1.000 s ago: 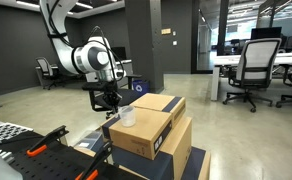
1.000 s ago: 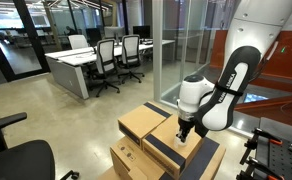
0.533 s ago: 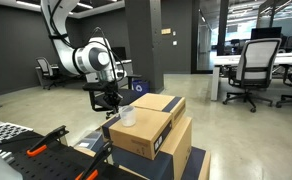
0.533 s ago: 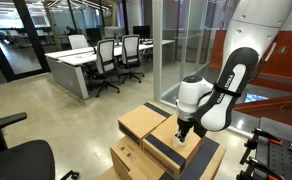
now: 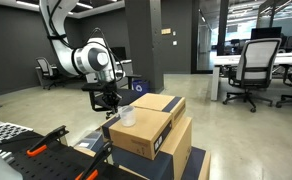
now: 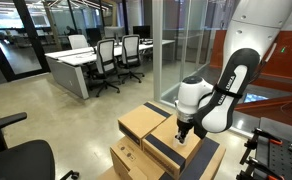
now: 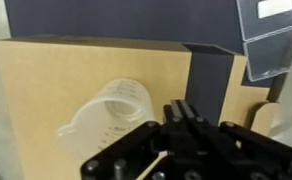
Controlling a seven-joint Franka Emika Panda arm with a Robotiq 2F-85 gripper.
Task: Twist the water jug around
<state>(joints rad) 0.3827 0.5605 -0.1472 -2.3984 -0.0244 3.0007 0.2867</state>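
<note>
The water jug (image 7: 104, 112) is a small translucent whitish jug with printed markings. It stands on the top of a brown cardboard box (image 7: 46, 80). In the wrist view it sits just left of my gripper (image 7: 183, 108), whose two fingers are pressed together with nothing between them. In an exterior view the jug (image 5: 127, 116) stands near the box's near corner, with my gripper (image 5: 108, 103) just beside and slightly above it. In an exterior view my gripper (image 6: 183, 133) hangs over the box top, and the jug is partly visible there.
Several stacked cardboard boxes (image 5: 151, 135) with dark tape strips (image 6: 166, 155) fill the area under the arm. Office chairs (image 5: 254, 70) and desks (image 6: 81, 62) stand further off. A black-and-orange frame (image 5: 36, 150) is close by. A glass wall (image 6: 176, 50) is behind.
</note>
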